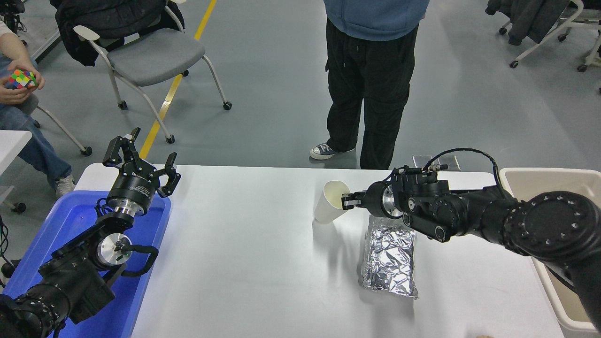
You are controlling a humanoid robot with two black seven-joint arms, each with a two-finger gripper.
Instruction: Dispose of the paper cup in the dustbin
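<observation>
The white paper cup [330, 202] stands tilted near the middle of the white table [244, 253], its cream inside facing the camera. My right gripper [348, 201] reaches in from the right, its fingers shut on the cup's right rim. The beige dustbin [540, 180] stands at the table's right edge, mostly hidden behind my right arm. My left gripper [141, 157] is parked open at the lower left, above the blue bin.
A crinkled silver foil pouch [389, 256] lies just below my right gripper. A blue plastic bin [70, 225] sits at the table's left. A person [371, 80] stands at the far side. A seated person holds a colour cube [21, 79] at far left.
</observation>
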